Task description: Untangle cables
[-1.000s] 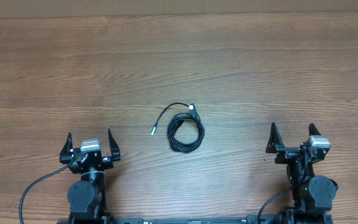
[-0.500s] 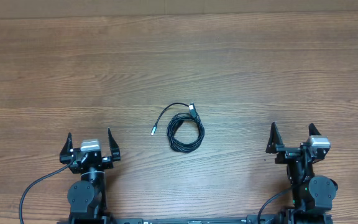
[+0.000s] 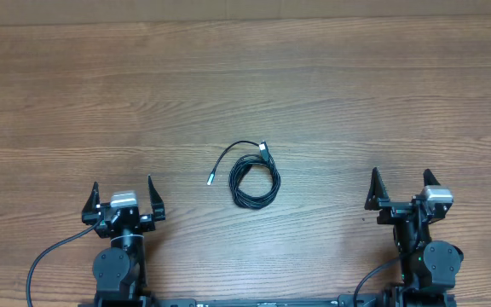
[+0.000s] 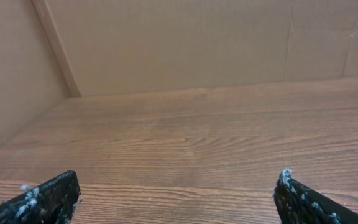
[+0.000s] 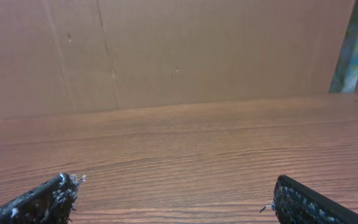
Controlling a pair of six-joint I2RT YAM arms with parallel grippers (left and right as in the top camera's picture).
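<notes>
A thin black cable (image 3: 254, 183) lies coiled in a small bundle at the middle of the wooden table. One loose end arcs left to a pale plug tip (image 3: 211, 178); another plug (image 3: 265, 150) sits at the coil's top. My left gripper (image 3: 124, 199) is open and empty, well to the lower left of the coil. My right gripper (image 3: 401, 191) is open and empty, well to the lower right. In the left wrist view (image 4: 178, 186) and the right wrist view (image 5: 176, 190) the fingertips are spread over bare wood; a bit of the cable shows at the left view's lower right edge.
The wooden table (image 3: 245, 85) runs to a cardboard wall at the back (image 4: 185, 43), with another wall at the left. Thick black robot wires (image 3: 49, 251) loop near the arm bases at the front edge.
</notes>
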